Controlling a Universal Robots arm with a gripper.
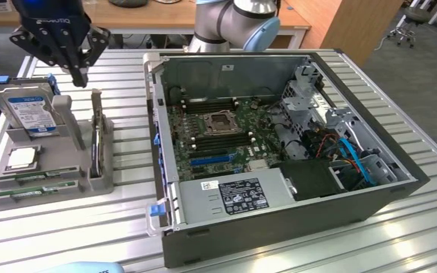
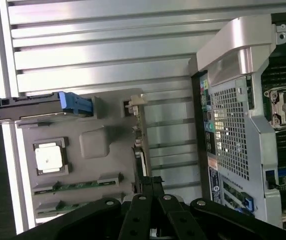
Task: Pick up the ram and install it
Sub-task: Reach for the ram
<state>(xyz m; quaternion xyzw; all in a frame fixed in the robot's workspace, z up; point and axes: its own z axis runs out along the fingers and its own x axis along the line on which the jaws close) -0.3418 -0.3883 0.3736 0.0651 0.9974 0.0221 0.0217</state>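
Claw (image 1: pixel 79 77): clenched, empty; hangs over the tray's (image 1: pixel 63 145) far end, well apart from the ram (image 1: pixel 38 177).
Case (image 1: pixel 295 227): on its side, lid off, board (image 1: pixel 256 122) facing up for access.
Tray: just beside the case, on the exterior view's left; pockets fix each part's spot.
Hard drive (image 1: pixel 30 111): propped upright at the far end.
Ram: on its long edge in a near-end slot, a second stick (image 1: pixel 32 192) just beside; long axis runs across the exterior view, roughly parallel to the board's memory slots (image 1: pixel 214 139).
Processor (image 1: pixel 23 157): flat, between hard drive and ram.

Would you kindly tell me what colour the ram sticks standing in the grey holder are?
Green; the ram sticks show best in the exterior view.
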